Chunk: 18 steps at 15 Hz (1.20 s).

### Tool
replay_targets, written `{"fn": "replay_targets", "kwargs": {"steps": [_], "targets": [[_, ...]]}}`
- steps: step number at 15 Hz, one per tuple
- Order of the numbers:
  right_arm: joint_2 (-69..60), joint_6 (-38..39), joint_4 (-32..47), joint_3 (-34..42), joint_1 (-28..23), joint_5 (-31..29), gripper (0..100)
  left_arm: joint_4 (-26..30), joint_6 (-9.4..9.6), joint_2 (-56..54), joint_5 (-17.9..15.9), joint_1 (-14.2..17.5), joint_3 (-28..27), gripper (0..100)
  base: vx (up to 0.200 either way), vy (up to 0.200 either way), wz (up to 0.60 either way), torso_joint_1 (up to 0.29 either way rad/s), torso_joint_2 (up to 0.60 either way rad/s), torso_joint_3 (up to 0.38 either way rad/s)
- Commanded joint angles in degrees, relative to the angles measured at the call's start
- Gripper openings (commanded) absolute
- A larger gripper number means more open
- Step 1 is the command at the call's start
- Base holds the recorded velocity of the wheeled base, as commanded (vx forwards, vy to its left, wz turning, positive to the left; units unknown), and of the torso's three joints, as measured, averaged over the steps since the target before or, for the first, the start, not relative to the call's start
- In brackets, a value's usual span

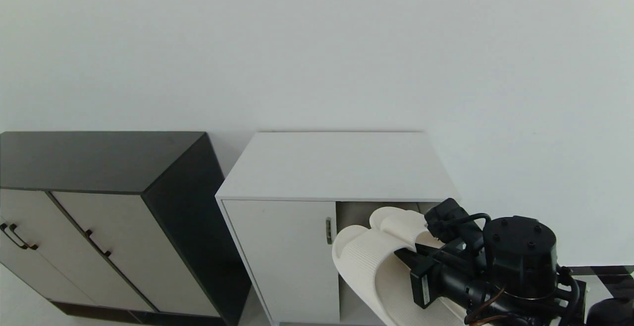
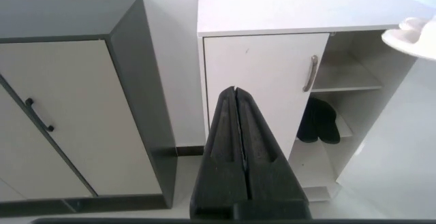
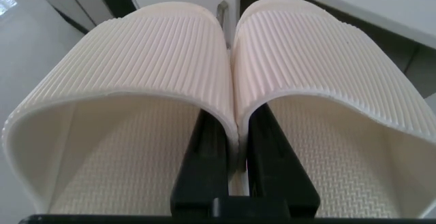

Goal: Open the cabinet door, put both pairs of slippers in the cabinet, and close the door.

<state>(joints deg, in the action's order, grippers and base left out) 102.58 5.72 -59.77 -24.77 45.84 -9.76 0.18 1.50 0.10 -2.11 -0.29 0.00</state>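
Dark cabinet (image 1: 99,160): far left, doors closed.
Left claw (image 2: 236,93): fingers pressed together, empty.
White cabinet (image 1: 337,165): right side open.
Black slippers (image 2: 321,122): on a lower shelf inside.
Cream slippers (image 1: 366,256): before the opening.
Right claw (image 3: 235,142): clamped on their inner edges.

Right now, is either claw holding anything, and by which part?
The right claw grips the pair of cream slippers by their touching inner strap edges, pinched together. The left claw is shut, empty.

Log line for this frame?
right gripper shut on white slippers before open cabinet | left gripper shut, empty | black slippers inside cabinet
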Motion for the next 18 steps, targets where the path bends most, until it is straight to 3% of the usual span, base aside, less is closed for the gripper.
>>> {"fn": "replay_targets", "kwargs": {"steps": [1, 7, 18], "targets": [[0.2, 0.1, -0.1, 1.3, 0.0, 0.9, 0, 0.0, -0.09, 0.0, 0.0, 0.0, 0.0, 0, 0.000, 0.000, 0.00, 0.000, 0.00, 0.000], [0.5, 0.0, -5.0, 3.2, 0.0, 2.4, 0, -0.1, -0.09, 0.0, 0.0, 0.0, 0.0, 0, 0.000, 0.000, 0.00, -0.016, 0.03, 0.016], [1.7, 0.0, -5.7, 3.7, 0.0, 2.8, 0, 0.0, -0.09, 0.0, -0.1, 0.0, 0.0, 0, 0.000, 0.000, 0.00, -0.171, 0.39, 0.212]]}}
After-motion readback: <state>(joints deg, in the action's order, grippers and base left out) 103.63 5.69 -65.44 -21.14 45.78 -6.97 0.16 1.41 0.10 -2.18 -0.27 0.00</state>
